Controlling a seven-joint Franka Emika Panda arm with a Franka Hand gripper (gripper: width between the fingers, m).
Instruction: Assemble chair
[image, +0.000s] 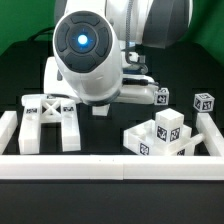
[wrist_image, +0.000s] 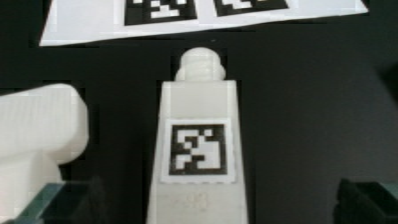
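The gripper (wrist_image: 199, 204) is hanging spread wide over a white post (wrist_image: 199, 125). Its dark fingers (wrist_image: 39, 205) are standing clear on either side, touching nothing. The post is lying flat on the black table (wrist_image: 329, 110), its rounded tip pointing at the marker board (wrist_image: 107, 25), with another white part (wrist_image: 39, 130) just beside it. The X-frame (image: 50, 112) is lying toward the exterior view's left and a stack of parts (image: 160, 135) toward its right, behind the rail (image: 110, 167).

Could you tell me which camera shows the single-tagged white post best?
The wrist view: the post fills the frame, tag and rounded tip clear. In the exterior view the arm blocks that area, so I cannot pick it out.
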